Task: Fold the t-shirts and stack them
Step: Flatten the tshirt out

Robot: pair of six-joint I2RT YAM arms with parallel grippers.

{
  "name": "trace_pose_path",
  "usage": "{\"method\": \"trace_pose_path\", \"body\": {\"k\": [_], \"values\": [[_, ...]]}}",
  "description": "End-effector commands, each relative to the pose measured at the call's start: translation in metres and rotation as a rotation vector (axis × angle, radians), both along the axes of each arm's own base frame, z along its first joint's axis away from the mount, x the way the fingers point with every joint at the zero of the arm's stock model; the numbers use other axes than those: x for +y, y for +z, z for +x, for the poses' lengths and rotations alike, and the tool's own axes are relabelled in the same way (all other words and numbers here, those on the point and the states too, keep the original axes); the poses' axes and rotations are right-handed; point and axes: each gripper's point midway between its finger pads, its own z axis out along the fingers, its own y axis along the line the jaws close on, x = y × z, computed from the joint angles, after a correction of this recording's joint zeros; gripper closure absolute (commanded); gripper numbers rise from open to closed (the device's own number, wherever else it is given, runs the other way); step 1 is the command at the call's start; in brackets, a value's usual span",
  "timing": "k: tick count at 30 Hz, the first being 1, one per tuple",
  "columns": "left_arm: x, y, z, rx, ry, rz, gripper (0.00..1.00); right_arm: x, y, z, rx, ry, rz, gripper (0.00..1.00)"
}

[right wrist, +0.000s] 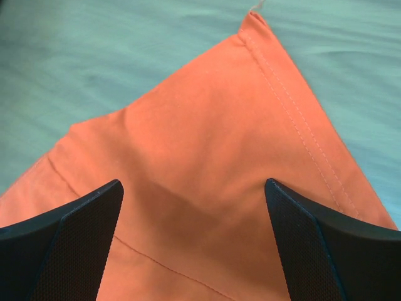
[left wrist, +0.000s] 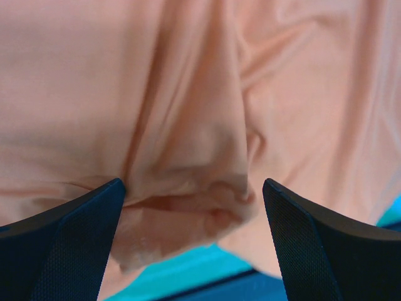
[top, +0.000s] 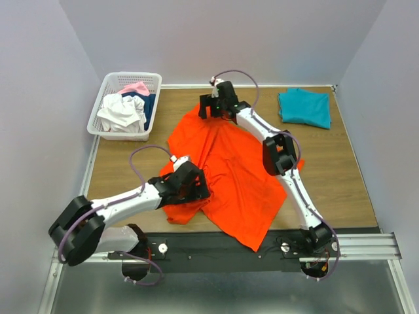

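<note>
across the middle of the surface (top: 340, 176) the orange-red t-shirt (top: 229, 176) lies spread but rumpled, its near-left part bunched and one corner pointing to the far edge. teal t-shirt (top: 304, 108) sits folded at the far right, well apart. basket (top: 98, 104) at far left holds the white, pink and navy shirts (top: 124, 111).

step in hand looks like flattening the orange one for its first fold. right gripper (top: 205, 110) hovers over the far corner, jaws wide apart, nothing held. its wrist view shows the hemmed corner (right wrist: 257, 28) lying flat just ahead of the fingers. left gripper (top: 200, 186) is over the bunched near-left part, jaws also wide apart, with a ridge of cloth (left wrist: 188, 194) between them.

to do it well: right should pinch the corner close to the stitching. left should take an edge, not the mid-cloth ridge, or the wrinkles likely stay. then pull apart gently until the cloth is flat. risks: grabbing extra layers, or dragging the shirt onto the teal one.
</note>
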Motion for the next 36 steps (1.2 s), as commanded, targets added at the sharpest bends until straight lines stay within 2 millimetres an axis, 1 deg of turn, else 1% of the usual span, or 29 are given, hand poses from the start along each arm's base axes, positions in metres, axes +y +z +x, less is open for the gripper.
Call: {"method": "trace_pose_path", "body": {"k": [1,2,3,5,6,7,8,9,10,11,12,13,14,15,16,17,18,19,20,21,22,24,25,26,27,28,29,32,36], "values": [[0.003,0.014,-0.024,0.028,0.000,-0.055,0.02,0.036,-0.024,-0.040,0.053,0.129,-0.055,0.00],[0.008,0.019,-0.019,-0.001,0.020,-0.046,0.02,0.039,-0.016,-0.044,0.046,0.138,-0.054,0.00],[0.006,0.035,-0.011,-0.053,0.024,-0.061,0.02,0.036,0.005,-0.046,0.029,0.131,-0.048,0.00],[0.013,0.051,0.006,-0.142,0.056,-0.021,0.02,0.026,0.028,-0.044,-0.007,0.090,-0.071,0.00],[0.014,0.060,0.015,-0.176,0.063,-0.011,0.02,0.021,0.046,-0.044,-0.030,0.071,-0.075,0.00],[0.011,0.078,0.027,-0.234,0.034,0.004,0.02,0.011,0.075,-0.045,-0.067,0.033,-0.082,0.00],[0.015,0.088,0.042,-0.284,0.066,0.020,0.02,0.006,0.093,-0.047,-0.089,0.020,-0.080,0.00],[0.019,0.091,0.053,-0.301,0.087,0.041,0.02,0.001,0.108,-0.051,-0.104,0.002,-0.080,0.00],[0.019,0.105,0.067,-0.337,0.101,0.033,0.02,-0.005,0.119,-0.054,-0.110,-0.021,-0.074,0.00],[0.026,0.116,0.088,-0.386,0.104,0.038,0.02,-0.022,0.139,-0.063,-0.122,-0.083,-0.083,0.00],[0.028,0.120,0.098,-0.401,0.114,0.036,0.02,-0.033,0.145,-0.067,-0.124,-0.123,-0.092,0.00],[0.025,0.128,0.115,-0.436,0.096,0.046,0.02,-0.055,0.152,-0.082,-0.118,-0.189,-0.116,0.00],[0.032,0.131,0.128,-0.449,0.123,0.058,0.02,-0.067,0.153,-0.088,-0.111,-0.224,-0.129,0.00],[0.033,0.120,0.138,-0.425,0.129,0.090,0.02,-0.081,0.153,-0.099,-0.103,-0.259,-0.143,0.00],[0.030,0.136,0.153,-0.453,0.131,0.091,0.02,-0.094,0.151,-0.109,-0.092,-0.296,-0.155,0.00],[0.026,0.139,0.162,-0.471,0.115,0.105,0.02,-0.110,0.148,-0.118,-0.075,-0.368,-0.157,0.00],[0.024,0.139,0.171,-0.480,0.094,0.132,0.02,-0.136,0.136,-0.145,-0.033,-0.409,-0.173,0.00],[0.019,0.137,0.188,-0.473,0.092,0.147,0.02,-0.146,0.127,-0.157,0.002,-0.432,-0.161,0.00],[0.014,0.136,0.196,-0.472,0.072,0.148,0.02,-0.155,0.118,-0.174,0.051,-0.469,-0.124,0.00],[0.011,0.133,0.206,-0.471,0.064,0.158,0.02,-0.169,0.108,-0.184,0.087,-0.500,-0.111,0.00],[0.007,0.125,0.222,-0.453,0.062,0.178,0.02,-0.182,0.087,-0.210,0.147,-0.505,-0.117,0.00],[0.006,0.111,0.235,-0.421,0.042,0.215,0.02,-0.203,0.070,-0.224,0.207,-0.565,-0.099,0.00],[0.007,0.098,0.250,-0.401,0.042,0.243,0.02,-0.214,0.053,-0.242,0.251,-0.579,-0.110,0.00],[0.005,0.091,0.256,-0.387,0.022,0.243,0.02,-0.220,0.046,-0.247,0.276,-0.594,-0.106,0.00],[0.003,0.074,0.266,-0.356,0.015,0.254,0.02,-0.234,0.031,-0.255,0.310,-0.620,-0.126,0.00],[0.004,0.066,0.269,-0.332,0.015,0.263,0.02,-0.237,0.031,-0.254,0.311,-0.631,-0.125,0.00],[0.008,0.057,0.273,-0.314,0.011,0.279,0.02,-0.247,0.019,-0.258,0.339,-0.652,-0.146,0.00],[0.012,0.033,0.284,-0.275,0.005,0.304,0.02,-0.270,0.003,-0.254,0.390,-0.708,-0.159,0.00],[0.031,0.011,0.295,-0.232,0.045,0.317,0.02,-0.283,-0.015,-0.242,0.409,-0.722,-0.237,0.00]]}}
